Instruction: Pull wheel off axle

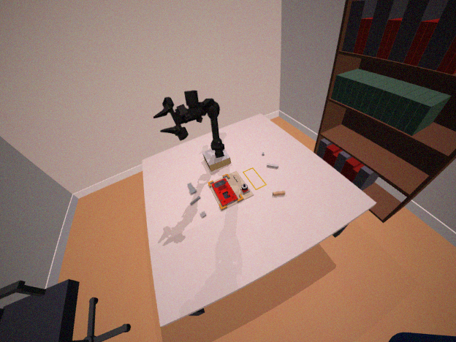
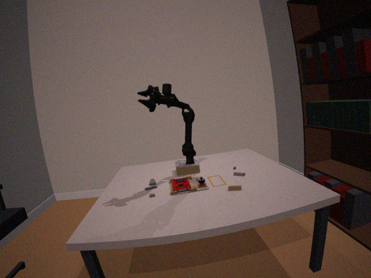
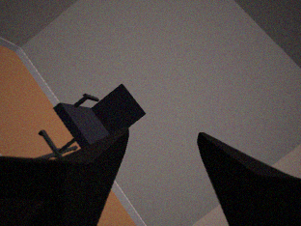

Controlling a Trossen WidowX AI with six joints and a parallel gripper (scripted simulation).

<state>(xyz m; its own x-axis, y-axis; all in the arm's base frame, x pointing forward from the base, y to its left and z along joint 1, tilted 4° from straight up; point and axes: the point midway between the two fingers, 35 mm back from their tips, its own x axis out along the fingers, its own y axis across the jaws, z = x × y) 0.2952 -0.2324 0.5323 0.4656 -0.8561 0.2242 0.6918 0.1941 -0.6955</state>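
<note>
Bookcase (image 1: 397, 103): tall brown shelving at the right of the room, carrying red and dark volumes and a green block on its side.

Desk (image 1: 280, 228): white top on dark legs, over an orange floor.

Chair (image 1: 40, 313): dark, at the near left corner of the top view; also seen past the fingers in the wrist view.

Arm (image 2: 188, 134): black, rising upright from a tan block (image 2: 187, 170) at the far middle of the desk, then bending left at its upper joint.

Gripper (image 2: 142, 97): raised high above the desk and out past its left part, pointing left toward the wall; jaws parted, nothing between them, touching nothing.

Board (image 1: 231, 188): flat tan plate near the desk's middle, in front of the tan block, with a red panel (image 1: 224, 189) framed by orange corners on its left half.

Marked area (image 1: 254, 178): yellow-outlined rectangle just right of the board, with bare desk inside it.

Wheel (image 1: 244, 189): small, dark, on the upright axle at the board's near right corner, just left of the marked area and well apart from the gripper.

Tan piece (image 1: 278, 192): right of the marked area, nearer.

Grey pieces: three left of the board (image 1: 191, 188), two farther right (image 1: 272, 166).
</note>
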